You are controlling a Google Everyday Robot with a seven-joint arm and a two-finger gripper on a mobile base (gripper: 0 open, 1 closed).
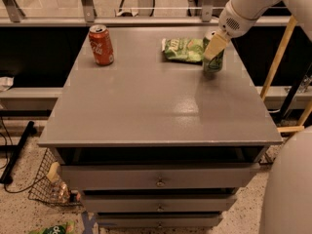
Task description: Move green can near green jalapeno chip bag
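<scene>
The green can (213, 65) stands upright on the grey table (146, 106) near its far right edge. It is right beside the green jalapeno chip bag (183, 49), which lies flat just to its left. My gripper (214, 45) reaches down from the upper right and is at the can's top and front, hiding its upper half. The white arm (243, 9) comes in from the top right corner.
A red cola can (101, 45) stands upright at the far left of the table. Drawers (158, 179) sit below the table front. A wire basket (48, 186) is on the floor at the lower left. A wooden pole (278, 57) leans at the right.
</scene>
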